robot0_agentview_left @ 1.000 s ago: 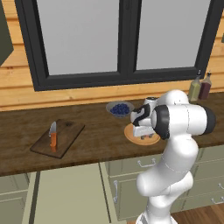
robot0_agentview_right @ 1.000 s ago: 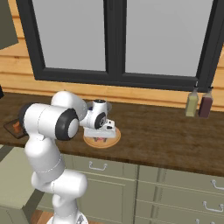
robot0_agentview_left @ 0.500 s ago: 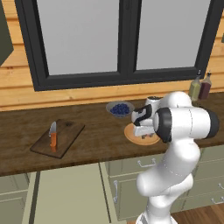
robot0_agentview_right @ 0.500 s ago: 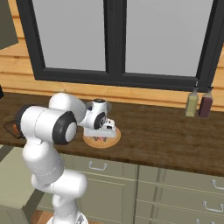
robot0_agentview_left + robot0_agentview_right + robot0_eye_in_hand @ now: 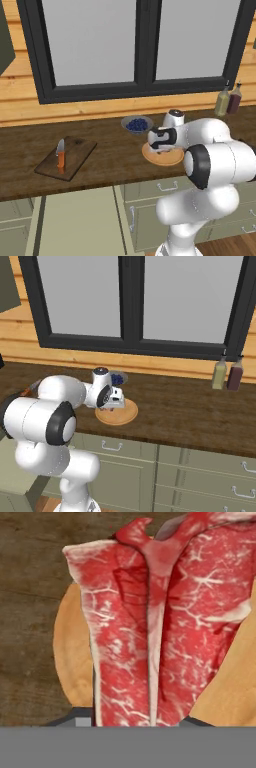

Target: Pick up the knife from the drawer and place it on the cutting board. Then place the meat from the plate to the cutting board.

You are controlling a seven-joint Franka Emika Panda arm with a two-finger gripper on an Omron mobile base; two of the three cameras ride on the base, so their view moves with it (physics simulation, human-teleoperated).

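The white arm rose from its base, folded at the elbow and reached forward and down. Its gripper (image 5: 161, 148) pointed downward at about 12 o'clock from the base, jaws narrowed around the meat (image 5: 155, 627).

Rendered home kitchen. Dark wooden table (image 5: 115, 155) across mid frame, pale olive cabinets with curved silver handles (image 5: 200, 476) below, dark-framed window (image 5: 140, 45) above on plank wall. Cutting board (image 5: 67, 157), knife (image 5: 60, 155), bowl of berries (image 5: 136, 124), two bottles (image 5: 227, 373) at right.
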